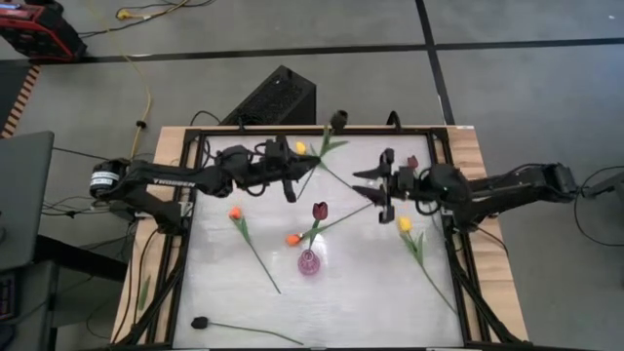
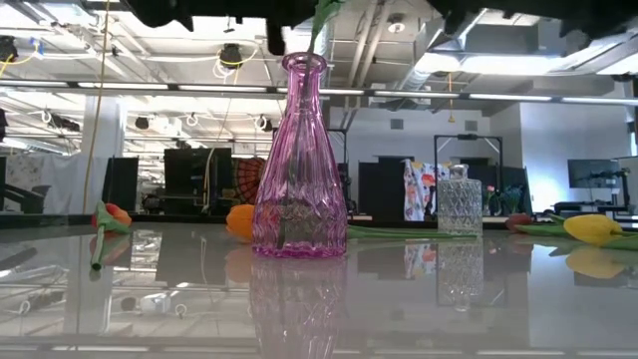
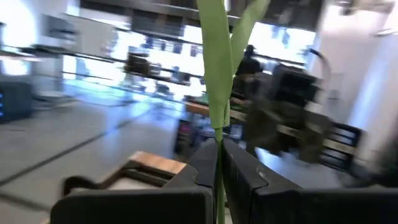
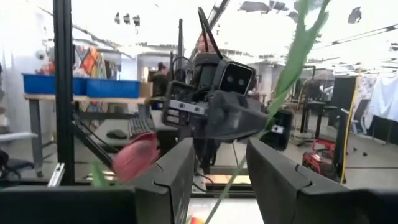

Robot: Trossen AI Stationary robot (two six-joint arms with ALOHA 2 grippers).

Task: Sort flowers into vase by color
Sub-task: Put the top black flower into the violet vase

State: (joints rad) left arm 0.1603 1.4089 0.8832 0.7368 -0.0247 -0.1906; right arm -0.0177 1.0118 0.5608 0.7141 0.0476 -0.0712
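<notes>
Nearest the table's front edge, a dark-headed flower lies flat with its stem running toward the right. Further in, the pink glass vase stands upright near the table's middle; a maroon tulip already stands in it, its stem rising from the neck. An orange tulip head lies just beside the vase on its left, seen in the low view behind the vase. Another orange tulip lies well to the left, stem angled toward the front. A yellow tulip lies to the right of the vase, stem trailing toward the front right. A small clear glass bottle stands beyond, right of the vase.

Further back, the left gripper is raised above the table, fingers closed tight on a green stem that runs up and back to a dark tulip head past the table's far edge. The right gripper faces it from the right, fingers parted with a clear gap; the same long stem crosses between them without visible contact. A reddish tulip head shows just beside its left finger.
</notes>
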